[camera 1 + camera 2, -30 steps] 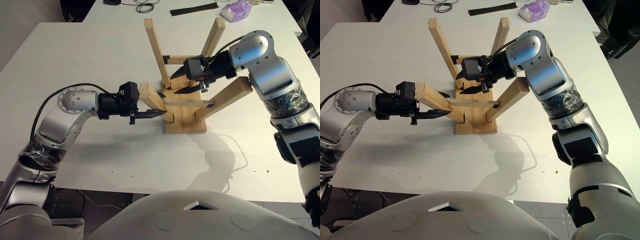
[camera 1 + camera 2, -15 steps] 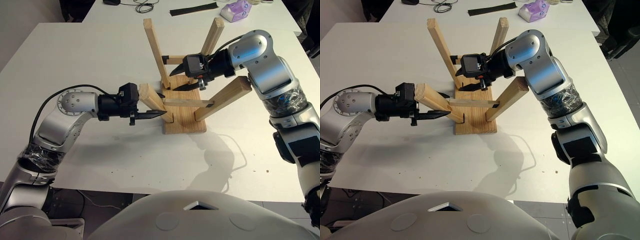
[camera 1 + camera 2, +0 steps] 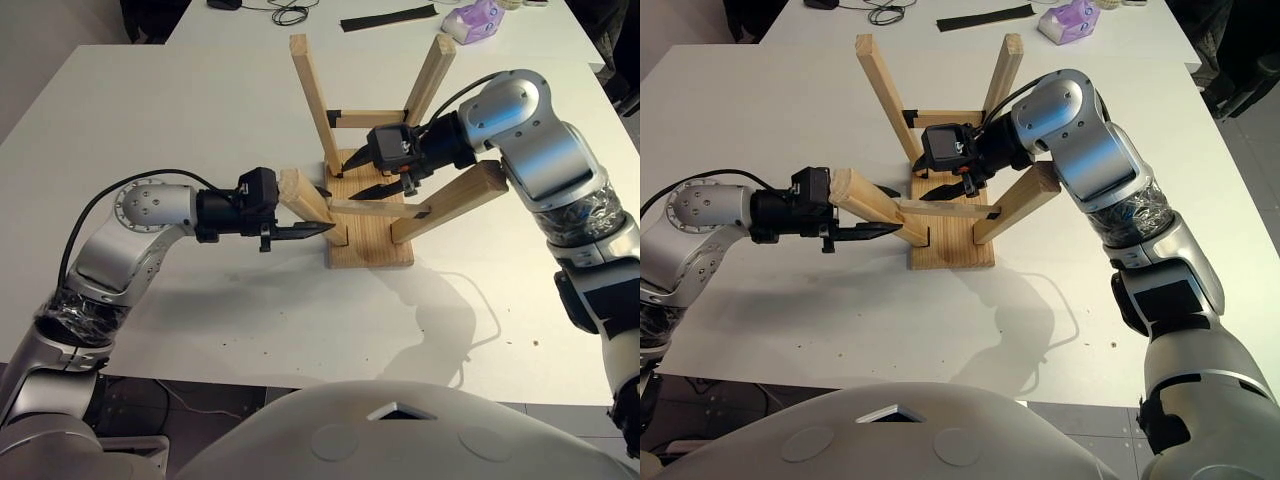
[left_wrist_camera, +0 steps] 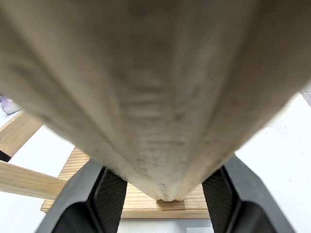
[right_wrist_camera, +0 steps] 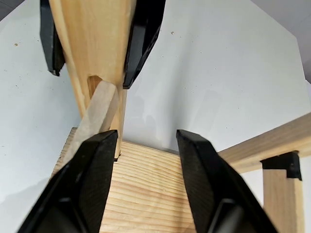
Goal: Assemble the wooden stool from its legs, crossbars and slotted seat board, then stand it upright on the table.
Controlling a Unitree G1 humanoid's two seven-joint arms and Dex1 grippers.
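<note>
The stool lies upside down on the white table, its slotted seat board (image 3: 372, 252) flat and its legs pointing up. My left gripper (image 3: 318, 209) is shut on the near-left leg (image 3: 298, 191), which leans toward my left; its fingers (image 5: 144, 34) clamp both sides of that leg (image 5: 95, 43). A thin front crossbar (image 3: 375, 207) runs from this leg to the near-right leg (image 3: 455, 198). My right gripper (image 3: 356, 179) hangs open well above the seat board (image 5: 146, 194), between the far-left leg (image 3: 313, 95) and the front crossbar, holding nothing.
The far-right leg (image 3: 428, 72) and a rear crossbar (image 3: 368, 118) stand behind my right gripper. On a second table behind lie a black strip (image 3: 388, 17), a purple packet (image 3: 472, 20) and cables (image 3: 285, 12). White tabletop stretches to the left and in front.
My right gripper has moved a little toward the front crossbar, staying open. The left gripper and its leg have not moved.
</note>
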